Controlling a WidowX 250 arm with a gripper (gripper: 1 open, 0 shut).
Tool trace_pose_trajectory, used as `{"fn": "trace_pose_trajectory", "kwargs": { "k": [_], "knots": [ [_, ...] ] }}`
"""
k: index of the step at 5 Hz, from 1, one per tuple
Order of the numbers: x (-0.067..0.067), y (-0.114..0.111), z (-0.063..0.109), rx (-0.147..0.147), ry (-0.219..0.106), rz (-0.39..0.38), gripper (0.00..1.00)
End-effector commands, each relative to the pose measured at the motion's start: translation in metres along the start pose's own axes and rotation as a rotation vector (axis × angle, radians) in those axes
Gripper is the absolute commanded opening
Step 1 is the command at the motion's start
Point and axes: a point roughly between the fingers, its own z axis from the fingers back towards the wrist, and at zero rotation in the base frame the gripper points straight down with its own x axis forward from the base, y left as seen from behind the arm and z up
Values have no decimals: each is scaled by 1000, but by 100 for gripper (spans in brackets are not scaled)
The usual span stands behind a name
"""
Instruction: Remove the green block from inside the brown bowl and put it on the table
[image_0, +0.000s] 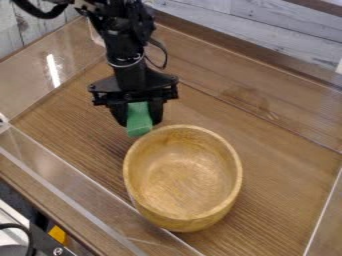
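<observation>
The hand (138, 112) grasps the green block (139, 119), long axis near-vertical, directly beneath it above bare counter (267, 120), just beyond the brown bowl (182, 178) rim.

Bright, even light from overhead. White glare patch on acrylic wall (54, 68) at left. Soft shadow inside bowl (182, 176). Low res, slight blur throughout.

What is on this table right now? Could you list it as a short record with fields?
gripper: points down, jaws closed on the green block
green block: upright between the jaws, by the bowl's far-left rim
brown bowl: upright, nothing inside
table: wood grain
clear wall: along the near edge
</observation>
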Motion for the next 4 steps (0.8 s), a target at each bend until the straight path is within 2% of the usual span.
{"fn": "trace_pose_trajectory", "kwargs": {
  "k": [1,3,4],
  "knots": [
    [0,-1,12,-15,-42,-45,0],
    [-8,12,-5,-5,-52,-46,0],
    [0,17,-11,-3,-44,-119,0]
  ]
}}
